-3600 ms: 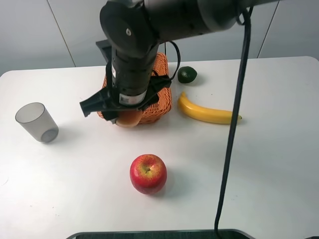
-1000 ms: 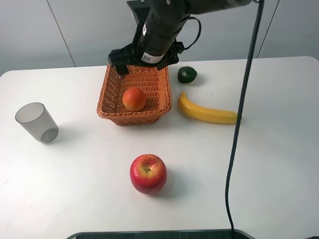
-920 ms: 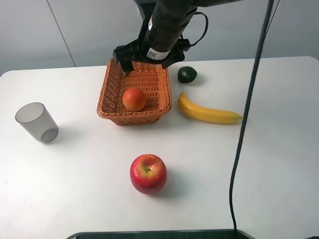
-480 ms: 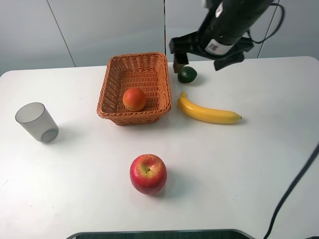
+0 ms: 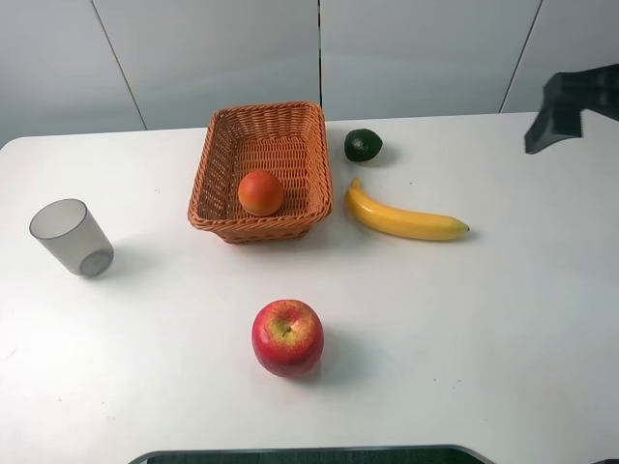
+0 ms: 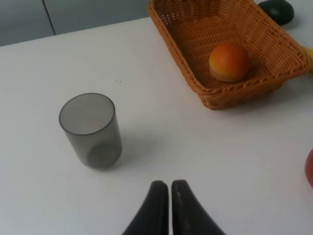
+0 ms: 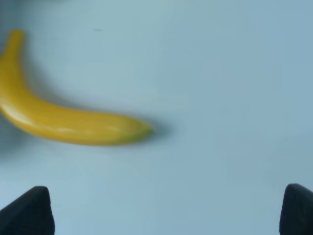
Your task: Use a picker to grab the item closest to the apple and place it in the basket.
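Observation:
A red apple (image 5: 287, 336) sits on the white table toward the front. An orange (image 5: 260, 192) lies inside the wicker basket (image 5: 209, 164), seen too in the left wrist view as orange (image 6: 229, 61) in basket (image 6: 244, 94). A yellow banana (image 5: 401, 218) lies right of the basket. My right gripper (image 7: 166, 196) is open and empty, above the table beside the blurred banana (image 7: 63, 125). A dark part of my right arm (image 5: 573, 101) shows at the far right edge. My left gripper (image 6: 165, 186) is shut and empty, near the cup.
A grey translucent cup (image 5: 71, 237) stands at the left, also cup (image 6: 91, 129) in the left wrist view. A dark green avocado (image 5: 363, 145) lies behind the banana, right of the basket's far corner.
The right arm has drawn away from over the basket to the far right edge, its gripper open. The orange it carried stays in the basket.

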{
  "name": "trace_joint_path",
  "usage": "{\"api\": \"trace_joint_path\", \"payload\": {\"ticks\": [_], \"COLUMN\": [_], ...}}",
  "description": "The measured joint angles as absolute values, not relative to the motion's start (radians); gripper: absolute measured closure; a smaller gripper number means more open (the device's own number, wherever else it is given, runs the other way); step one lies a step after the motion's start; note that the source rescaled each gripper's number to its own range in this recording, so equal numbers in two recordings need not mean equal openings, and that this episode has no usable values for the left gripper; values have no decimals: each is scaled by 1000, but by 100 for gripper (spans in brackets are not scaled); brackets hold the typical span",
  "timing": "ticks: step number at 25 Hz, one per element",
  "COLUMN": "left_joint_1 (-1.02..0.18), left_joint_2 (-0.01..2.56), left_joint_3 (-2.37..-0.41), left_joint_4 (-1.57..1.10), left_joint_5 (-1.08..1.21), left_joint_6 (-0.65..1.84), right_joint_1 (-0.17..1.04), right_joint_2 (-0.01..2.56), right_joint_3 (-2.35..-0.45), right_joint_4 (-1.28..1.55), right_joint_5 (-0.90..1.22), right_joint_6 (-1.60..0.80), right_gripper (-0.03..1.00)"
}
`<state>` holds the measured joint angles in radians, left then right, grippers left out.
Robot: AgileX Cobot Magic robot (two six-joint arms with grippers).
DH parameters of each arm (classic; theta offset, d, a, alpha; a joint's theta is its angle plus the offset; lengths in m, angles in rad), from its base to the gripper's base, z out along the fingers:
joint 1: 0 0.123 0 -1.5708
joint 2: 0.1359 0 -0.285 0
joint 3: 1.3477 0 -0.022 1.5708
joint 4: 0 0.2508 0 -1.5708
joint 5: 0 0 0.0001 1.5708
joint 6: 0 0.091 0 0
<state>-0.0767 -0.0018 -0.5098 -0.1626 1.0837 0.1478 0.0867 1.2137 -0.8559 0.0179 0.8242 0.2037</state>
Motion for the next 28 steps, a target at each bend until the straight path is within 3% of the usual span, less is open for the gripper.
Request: {"api": "trace_joint_path", "payload": {"ticks": [5, 28], "left_joint_1": [-77, -77], "left_joint_2": [-2, -2], "left_joint_3": [-510, -510], "left_joint_4": [-163, -163], "left_joint_5": [1084, 1084], "left_joint_6": [148, 148], "right_joint_1": [-1, -7], "right_joint_2": [1005, 100], "right_joint_3": [-811, -536], "right_joint_4": [0, 14], "right_joint_5": [863, 994], "right_joint_6": [189, 17], "right_gripper": [-3, -3]}}
